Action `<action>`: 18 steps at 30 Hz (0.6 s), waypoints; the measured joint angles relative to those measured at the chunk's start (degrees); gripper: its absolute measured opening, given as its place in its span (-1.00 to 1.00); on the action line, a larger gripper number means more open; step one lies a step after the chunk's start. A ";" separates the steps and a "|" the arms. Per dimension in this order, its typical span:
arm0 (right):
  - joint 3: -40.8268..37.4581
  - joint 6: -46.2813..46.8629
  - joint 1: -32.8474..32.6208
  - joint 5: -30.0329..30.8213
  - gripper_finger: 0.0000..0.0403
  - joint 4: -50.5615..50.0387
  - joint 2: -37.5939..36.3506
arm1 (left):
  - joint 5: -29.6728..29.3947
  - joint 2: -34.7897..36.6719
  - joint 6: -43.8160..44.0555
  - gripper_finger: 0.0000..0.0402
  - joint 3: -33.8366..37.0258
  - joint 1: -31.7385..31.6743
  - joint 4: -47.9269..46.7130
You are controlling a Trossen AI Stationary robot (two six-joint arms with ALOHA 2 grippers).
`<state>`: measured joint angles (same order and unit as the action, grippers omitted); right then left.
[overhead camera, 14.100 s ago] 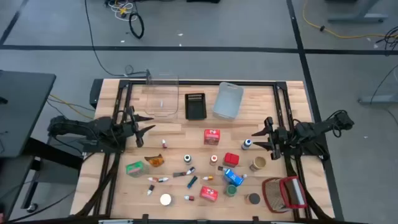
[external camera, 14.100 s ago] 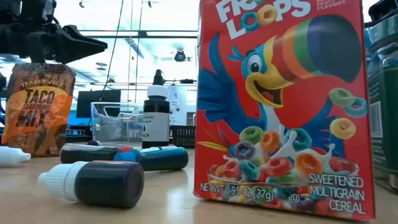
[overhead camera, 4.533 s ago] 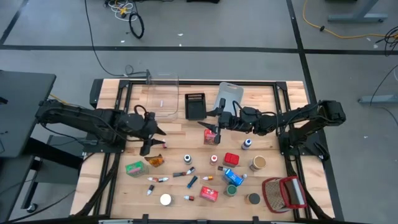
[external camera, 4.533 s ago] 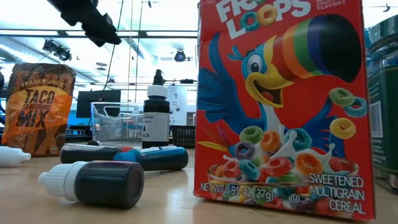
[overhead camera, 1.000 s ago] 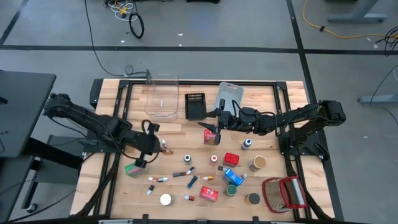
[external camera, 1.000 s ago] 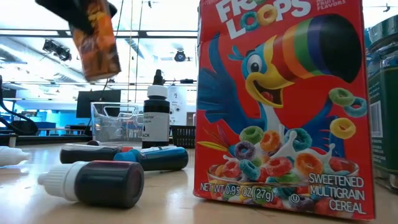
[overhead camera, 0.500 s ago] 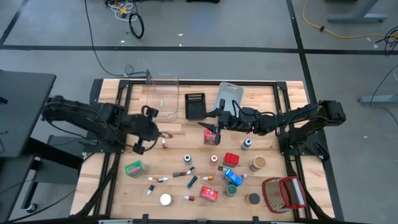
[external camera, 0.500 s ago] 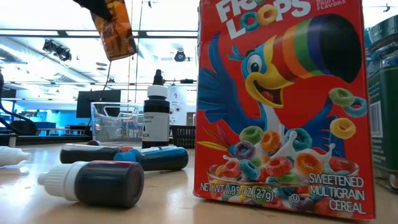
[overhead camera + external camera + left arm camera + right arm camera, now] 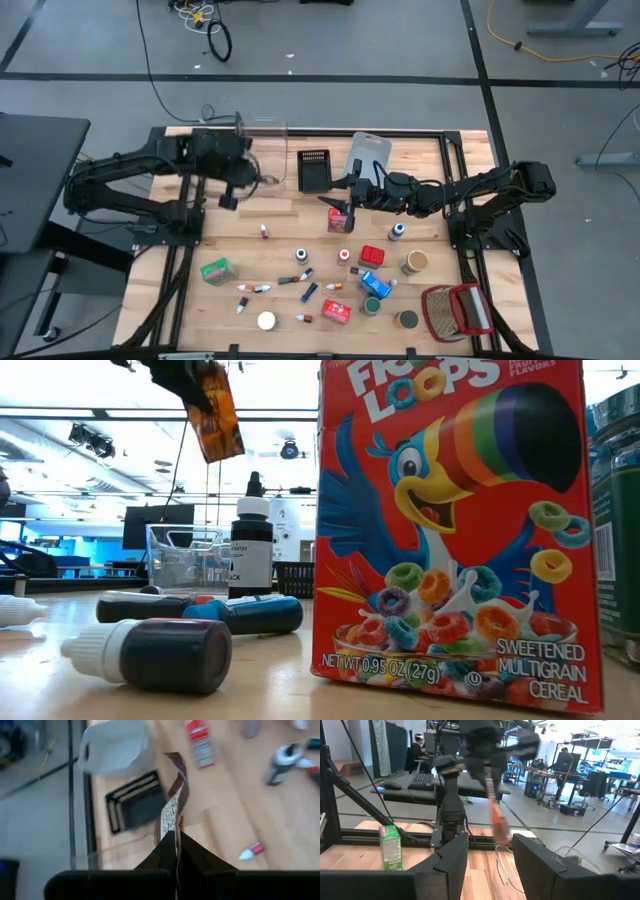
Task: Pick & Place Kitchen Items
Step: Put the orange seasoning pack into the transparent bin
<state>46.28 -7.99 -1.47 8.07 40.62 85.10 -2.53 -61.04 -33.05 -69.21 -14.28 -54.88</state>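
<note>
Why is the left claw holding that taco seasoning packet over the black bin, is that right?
Not quite: the left claw holds the taco seasoning packet over the clear bin, not the black bin beside it. The high view shows this.

Four views: overhead, table-level, two wrist cams.
High looks straight down on the whole table (image 9: 420, 290); low sits at table height right behind the cereal box (image 9: 452, 530), facing the room; both wrist views and low share the hanging packet (image 9: 214, 410).
</note>
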 joint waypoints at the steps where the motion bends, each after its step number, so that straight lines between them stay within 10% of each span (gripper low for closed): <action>1: 0.00 0.00 0.00 0.00 -0.18 0.01 0.00 | 0.43 0.00 -0.19 -0.98 0.04 -2.13 -0.06; 18: 0.00 -3.13 0.02 0.01 -0.18 0.11 0.00 | 9.38 -13.30 0.56 -0.97 0.13 -31.76 4.63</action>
<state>46.28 -11.12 -1.45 8.08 40.73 85.10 6.85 -74.33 -32.48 -69.08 -46.03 -50.25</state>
